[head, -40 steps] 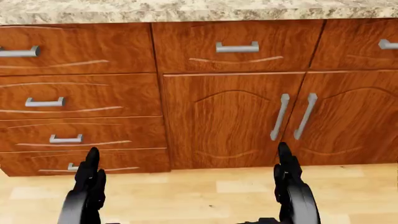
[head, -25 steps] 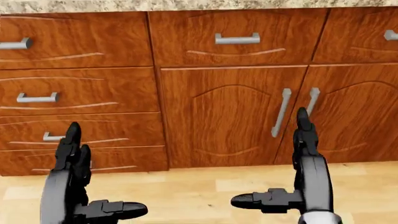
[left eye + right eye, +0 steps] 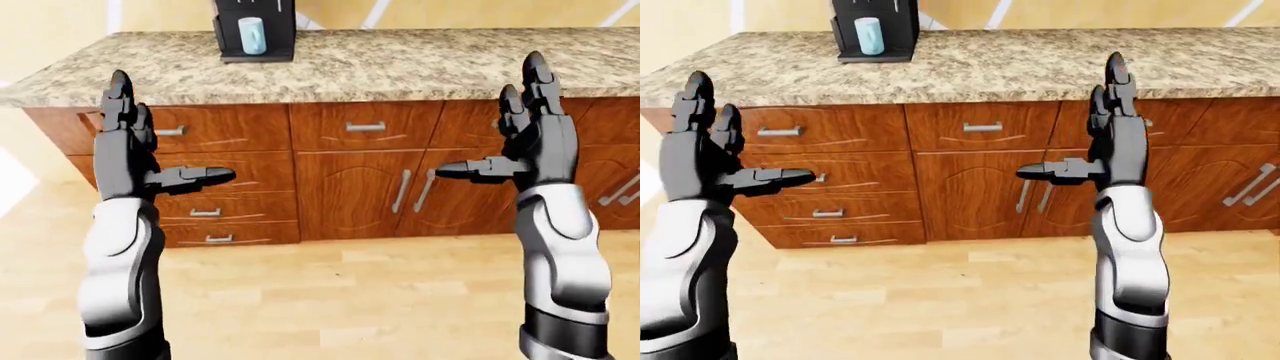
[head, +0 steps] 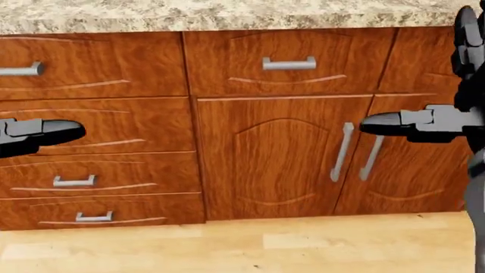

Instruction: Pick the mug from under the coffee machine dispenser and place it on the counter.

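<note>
**Both hands raised and empty, mug under the dispenser**

We see our left hand point(image 3: 135, 146) and right hand point(image 3: 530, 139) held up with the fingers pointing upward and the thumbs jutting inward toward each other. Both are spread wide and hold nothing. In the eye views they stand against the wooden cabinet fronts point(image 3: 350, 187), well apart from one another.

The mug point(image 3: 252, 35), pale blue, stands upright on the base of the black coffee machine point(image 3: 255, 28), under its dispenser, at the top left of the left-eye view. The machine sits on the speckled granite surface point(image 3: 400, 64), which runs across the upper part of both eye views. Neither hand is near the mug; both are lower in the picture.

Below the surface we see a stack of drawers point(image 4: 91, 119) on the left with metal bar handles, and a pair of cabinet doors point(image 4: 280, 153) with upright handles to their right. The light wooden floor point(image 3: 340, 300) fills the bottom of the views.

In the head view our left thumb and part of our right hand reach in from the left and right edges, against the drawers and doors.
</note>
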